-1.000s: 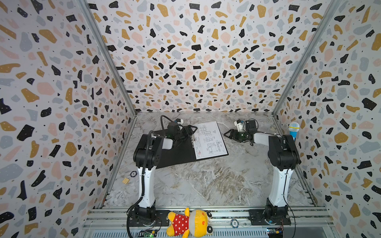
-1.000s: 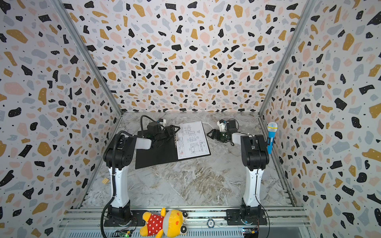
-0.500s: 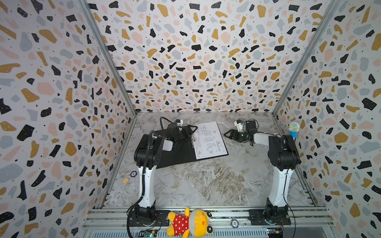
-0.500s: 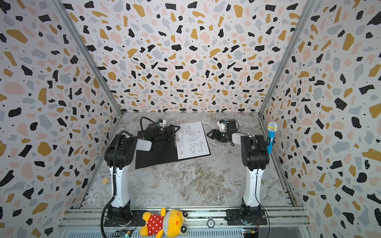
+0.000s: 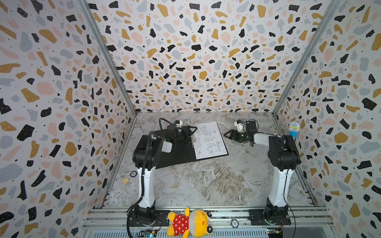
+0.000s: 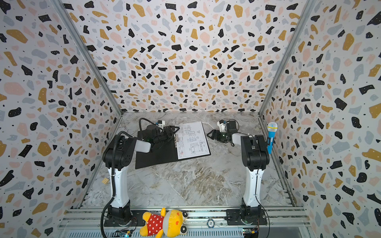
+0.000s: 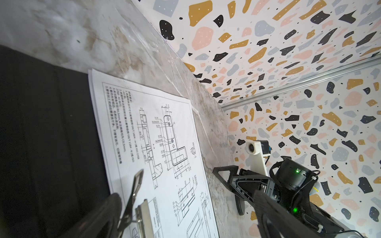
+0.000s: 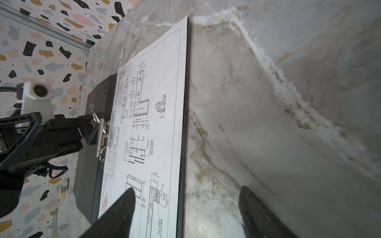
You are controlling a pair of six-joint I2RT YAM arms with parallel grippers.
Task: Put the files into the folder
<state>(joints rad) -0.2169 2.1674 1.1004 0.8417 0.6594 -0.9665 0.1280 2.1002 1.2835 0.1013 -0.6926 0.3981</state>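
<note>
Left tool point(image 5: 189, 134) and right tool point(image 5: 227, 135), jaws wide apart

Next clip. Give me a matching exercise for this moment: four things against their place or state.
Things:
1. drawing sheet
2. left gripper
3. right gripper
4. plush toy

Places or states:
A. lying on the front rail
B. open, at the metal clip of the folder
C. lying on the right half of the open folder
D. open and empty, beside the folder's right edge

Pairs: 1-C, 2-B, 3-D, 4-A
</note>
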